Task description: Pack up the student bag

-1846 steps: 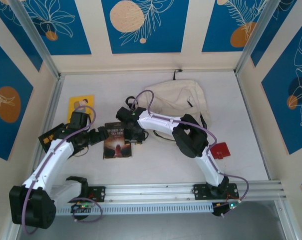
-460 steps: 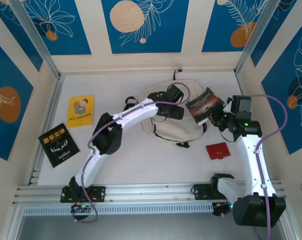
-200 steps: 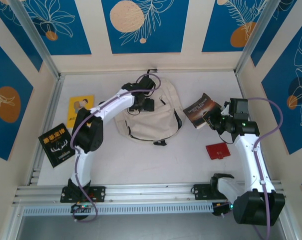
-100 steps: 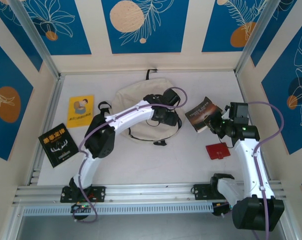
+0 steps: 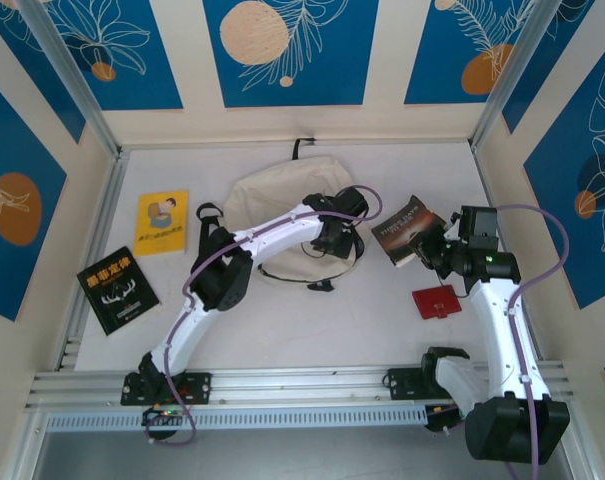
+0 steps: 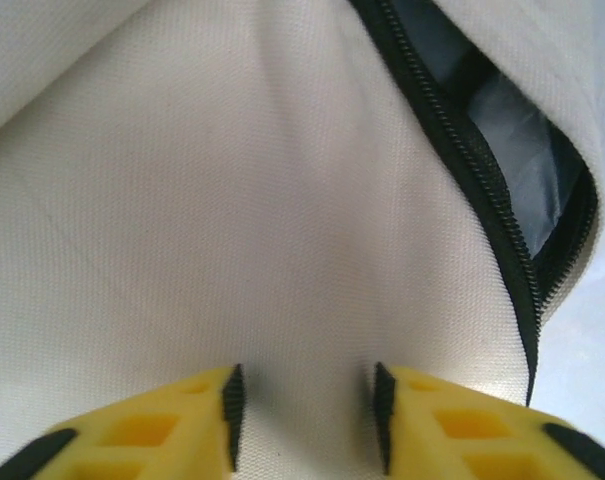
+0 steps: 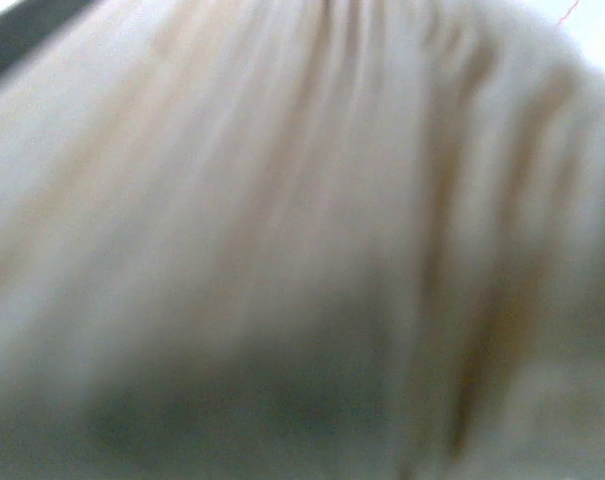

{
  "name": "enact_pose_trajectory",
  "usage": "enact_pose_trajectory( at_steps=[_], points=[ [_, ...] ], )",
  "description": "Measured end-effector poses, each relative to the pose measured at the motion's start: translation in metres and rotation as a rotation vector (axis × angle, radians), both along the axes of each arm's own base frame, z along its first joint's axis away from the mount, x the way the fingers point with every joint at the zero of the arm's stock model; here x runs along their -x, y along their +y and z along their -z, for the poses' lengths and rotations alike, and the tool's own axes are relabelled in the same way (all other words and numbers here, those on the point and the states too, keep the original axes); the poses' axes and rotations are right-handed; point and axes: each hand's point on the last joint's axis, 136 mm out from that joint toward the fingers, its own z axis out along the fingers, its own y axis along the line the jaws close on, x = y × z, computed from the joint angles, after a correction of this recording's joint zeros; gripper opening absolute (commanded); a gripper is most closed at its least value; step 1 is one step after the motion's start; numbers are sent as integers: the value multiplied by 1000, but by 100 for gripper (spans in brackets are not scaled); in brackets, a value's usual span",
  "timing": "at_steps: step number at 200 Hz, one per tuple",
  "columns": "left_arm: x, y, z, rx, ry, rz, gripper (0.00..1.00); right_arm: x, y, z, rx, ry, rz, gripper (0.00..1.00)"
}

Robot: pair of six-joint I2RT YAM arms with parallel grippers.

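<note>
Mid-table, student bag (image 5: 272, 195) flat, long axis left-right, zip opening right.

The student bag (image 5: 272, 205) lies on the tabletop (image 5: 312, 330) just past centre, toward twelve o'clock. The left hand (image 5: 332, 240) sits on the bag's three o'clock edge; in the left wrist view its fingers (image 6: 227, 405) rest against the cloth, with the bag's zip opening (image 6: 522, 180) to their right. At three o'clock from the bag, apart from it, a paperback (image 5: 407, 228) is tilted at the right hand (image 5: 432, 250). A small flat case (image 5: 437, 300) lies just in front of that book, toward five o'clock. At nine o'clock from the bag lies a thin book (image 5: 162, 222), and another book (image 5: 117, 290) lies in front of it, toward eight o'clock.
</note>
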Motion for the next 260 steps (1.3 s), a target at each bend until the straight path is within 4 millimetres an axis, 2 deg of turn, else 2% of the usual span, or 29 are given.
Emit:
enact_pose_trajectory(
  at_steps=[36, 69, 91, 120, 141, 167, 221, 260],
  points=[
    [-1, 0, -4, -1, -10, 16, 14, 1, -2, 1, 9, 6, 8, 3],
    [-4, 4, -22, 4, -45, 18, 9, 3, -2, -1, 12, 0, 10, 3],
    [-8, 6, -49, 29, -93, 28, 6, 5, -2, -2, 13, -3, 9, 3],
    [-16, 17, -96, 72, -180, 35, 0, 8, 2, -5, 7, -37, -11, 3],
    [-24, 27, -126, 97, -241, 24, 0, 12, 12, -8, -15, -69, -56, 3],
    [-34, 36, -150, 119, -305, 10, 0, 19, 33, -13, -37, -122, -142, 3],
    [-46, 37, -161, 141, -350, -14, 0, 44, 77, -24, -41, -195, -320, 3],
    [-55, 35, -165, 158, -362, -24, 0, 52, 97, -14, -41, -171, -378, 2]
  ],
)
